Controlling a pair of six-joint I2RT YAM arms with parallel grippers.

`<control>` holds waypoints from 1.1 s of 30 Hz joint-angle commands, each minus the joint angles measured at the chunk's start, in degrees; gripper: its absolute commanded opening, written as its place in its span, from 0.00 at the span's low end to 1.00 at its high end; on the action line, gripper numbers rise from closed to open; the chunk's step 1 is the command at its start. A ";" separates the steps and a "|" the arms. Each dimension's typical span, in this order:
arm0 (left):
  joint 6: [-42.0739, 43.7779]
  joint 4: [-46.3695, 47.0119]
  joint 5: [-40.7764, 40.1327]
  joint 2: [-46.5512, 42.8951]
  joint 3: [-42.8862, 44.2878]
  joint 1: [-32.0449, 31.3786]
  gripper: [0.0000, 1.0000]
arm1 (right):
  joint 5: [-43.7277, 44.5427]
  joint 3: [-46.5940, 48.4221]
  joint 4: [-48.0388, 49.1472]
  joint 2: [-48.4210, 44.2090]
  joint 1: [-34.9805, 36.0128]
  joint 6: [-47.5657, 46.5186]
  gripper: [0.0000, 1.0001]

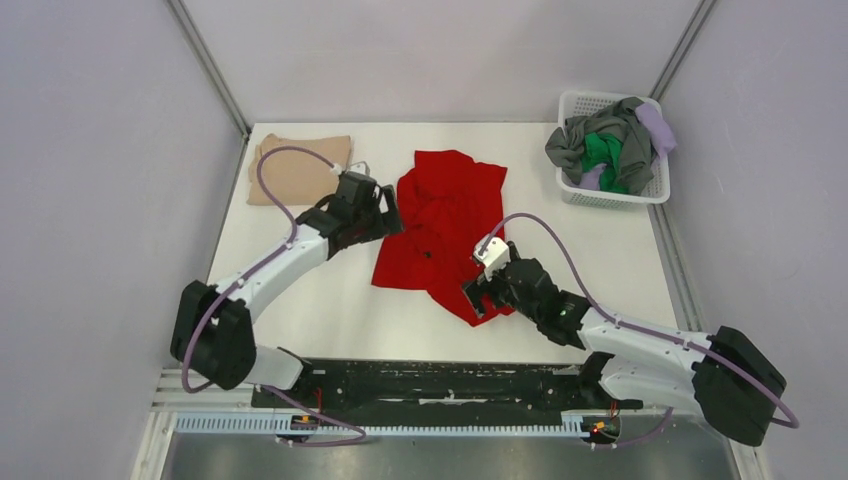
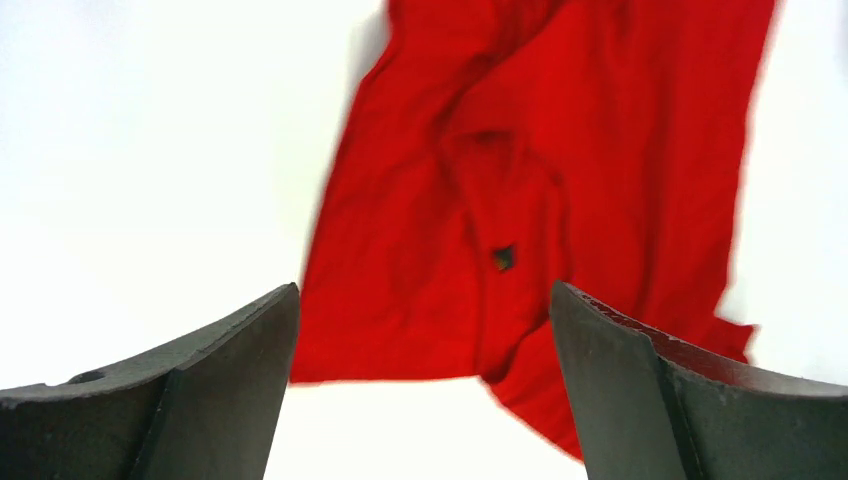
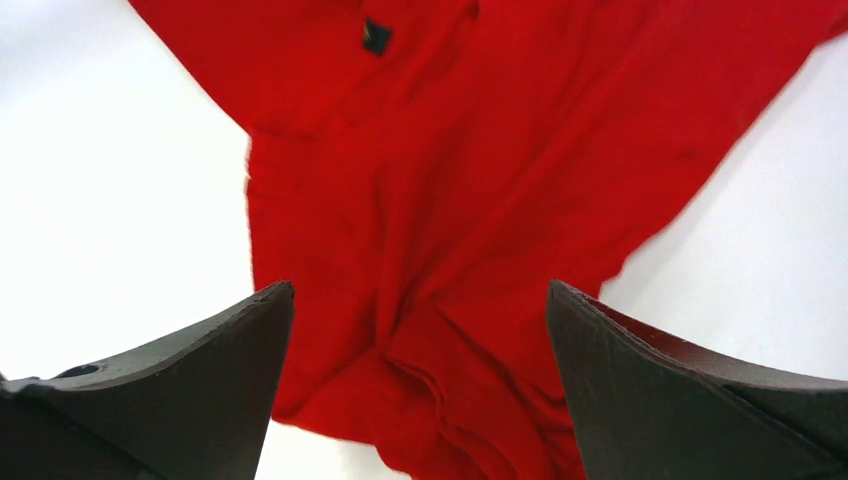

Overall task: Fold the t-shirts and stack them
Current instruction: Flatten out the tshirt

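Note:
A large bright red t-shirt (image 1: 440,225) lies rumpled in the middle of the table; it also shows in the left wrist view (image 2: 540,190) and the right wrist view (image 3: 470,210). A folded beige t-shirt (image 1: 296,166) lies at the far left. Grey, green and lavender shirts (image 1: 610,145) are piled in the basket. My left gripper (image 1: 385,212) is open and empty at the red shirt's left edge (image 2: 425,340). My right gripper (image 1: 480,295) is open and empty over the shirt's near right corner (image 3: 420,340).
A white mesh basket (image 1: 612,196) stands at the table's far right corner. Grey walls enclose the table on three sides. Bare white table (image 1: 330,300) lies near the front left and along the right side.

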 commanded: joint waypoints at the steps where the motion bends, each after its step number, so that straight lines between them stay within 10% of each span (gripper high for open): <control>1: -1.52 -5.59 -4.28 -3.92 -9.36 0.08 1.00 | 6.32 0.98 -6.51 -2.89 0.13 -2.40 0.98; 33: -6.28 -14.54 -7.14 13.60 -3.15 -7.14 0.77 | 15.17 -3.57 -6.00 -5.46 0.07 0.41 0.98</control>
